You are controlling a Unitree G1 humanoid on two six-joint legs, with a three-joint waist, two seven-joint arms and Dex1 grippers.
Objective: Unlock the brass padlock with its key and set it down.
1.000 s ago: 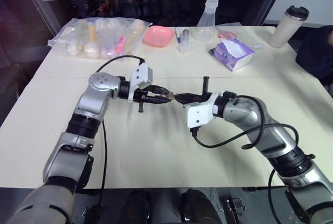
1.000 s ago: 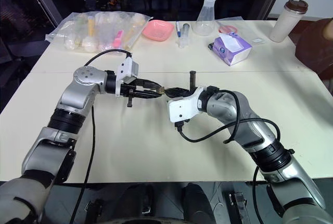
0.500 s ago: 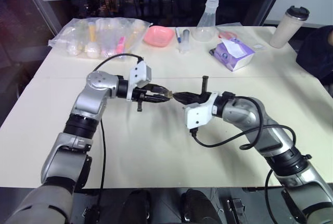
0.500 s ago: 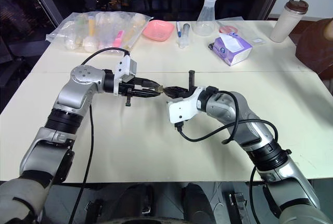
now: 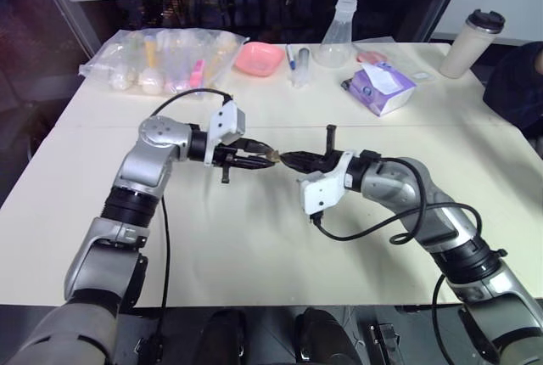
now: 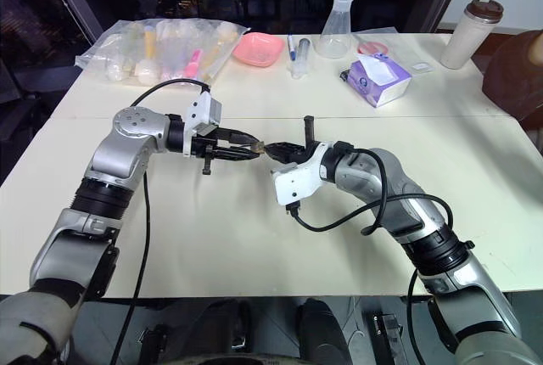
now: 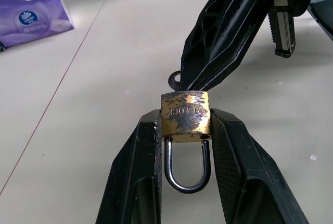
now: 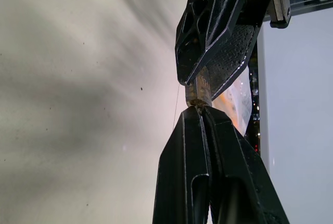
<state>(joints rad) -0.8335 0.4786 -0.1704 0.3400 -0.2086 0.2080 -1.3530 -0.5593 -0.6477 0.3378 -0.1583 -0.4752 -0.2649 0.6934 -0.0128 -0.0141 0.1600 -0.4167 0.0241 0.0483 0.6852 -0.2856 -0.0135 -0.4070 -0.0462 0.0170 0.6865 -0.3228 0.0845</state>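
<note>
Padlock (image 7: 185,112) in left pincer (image 7: 185,130), key apparently inserted

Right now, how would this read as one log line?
left fingers: clamped on brass padlock | right fingers: shut on key at padlock base | shackle: open

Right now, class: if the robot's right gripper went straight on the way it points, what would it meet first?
The small brass padlock, clamped body-first in the left gripper. The right gripper, shut on the thin silvery key, already sits at the lock's bottom face; it looks like contact, though depth is unclear.
</note>
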